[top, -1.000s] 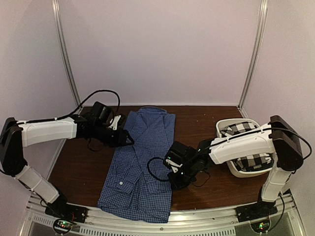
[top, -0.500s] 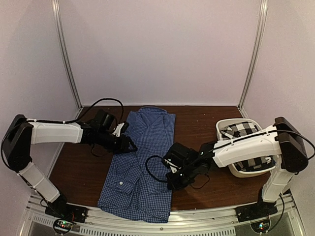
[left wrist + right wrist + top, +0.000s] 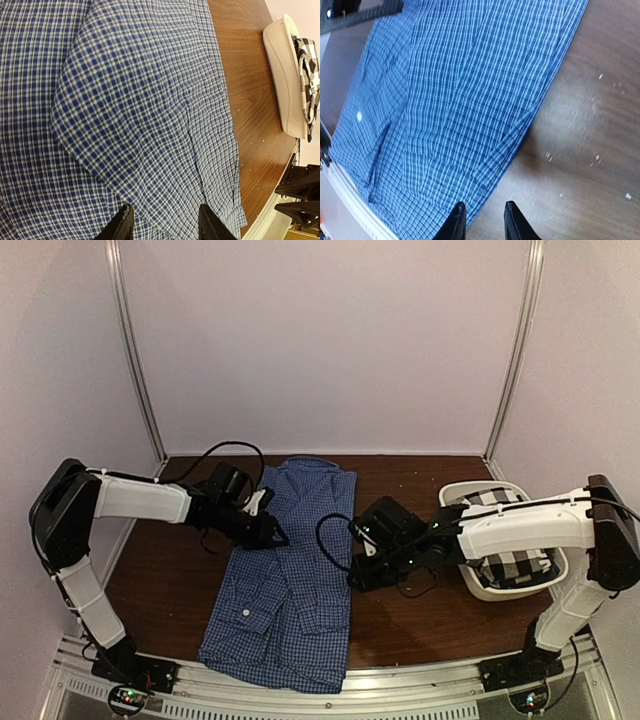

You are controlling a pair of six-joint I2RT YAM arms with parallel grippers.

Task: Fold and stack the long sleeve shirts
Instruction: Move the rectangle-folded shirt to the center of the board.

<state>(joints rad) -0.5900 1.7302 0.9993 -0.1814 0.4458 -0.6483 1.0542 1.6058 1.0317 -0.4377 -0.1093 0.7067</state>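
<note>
Desk (image 3: 400,480): smooth dark-brown wood, pale specks; blue gingham shirt (image 3: 290,580): fine-checked cloth, long narrow rectangle, flat, centre, far edge to near edge; white tub (image 3: 285,75): oval plastic, right edge; black-and-white checked shirt (image 3: 515,565): crumpled inside tub, partly hidden by right arm (image 3: 520,525); left gripper (image 3: 165,227): fingers parted, empty, over blue shirt; right gripper (image 3: 484,220): fingers slightly parted, empty, at its right side.

The gingham shirt (image 3: 285,580) is blue, the checked shirt (image 3: 515,567) black-and-white, the tub (image 3: 497,592) white, the table (image 3: 420,625) brown
</note>
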